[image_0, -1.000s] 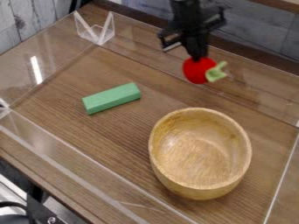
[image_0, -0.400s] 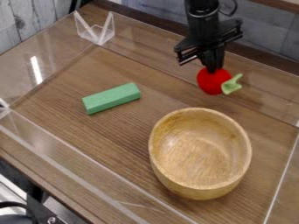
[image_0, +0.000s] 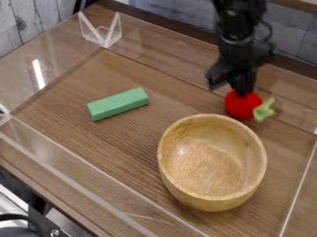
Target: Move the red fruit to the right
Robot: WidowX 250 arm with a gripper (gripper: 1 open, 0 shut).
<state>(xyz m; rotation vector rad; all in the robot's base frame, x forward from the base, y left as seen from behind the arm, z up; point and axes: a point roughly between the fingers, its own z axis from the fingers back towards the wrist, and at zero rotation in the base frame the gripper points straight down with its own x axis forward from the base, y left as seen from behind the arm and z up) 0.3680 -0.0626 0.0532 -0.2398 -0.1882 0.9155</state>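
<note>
The red fruit point(image_0: 243, 103) is small and round, with a green leafy end point(image_0: 264, 111) pointing right. It sits low over the wooden table, just past the far right rim of the wooden bowl point(image_0: 212, 160). My black gripper point(image_0: 239, 88) comes down on it from above and is shut on its top. Whether the fruit touches the table cannot be told.
A green rectangular block point(image_0: 118, 104) lies at the middle left. Clear acrylic walls point(image_0: 37, 74) fence the table, with a clear triangular stand point(image_0: 99, 31) at the back left. The right wall stands close beyond the fruit.
The gripper has carried the red fruit to the right and downward, from the back middle to a spot beside the bowl's far right rim.
</note>
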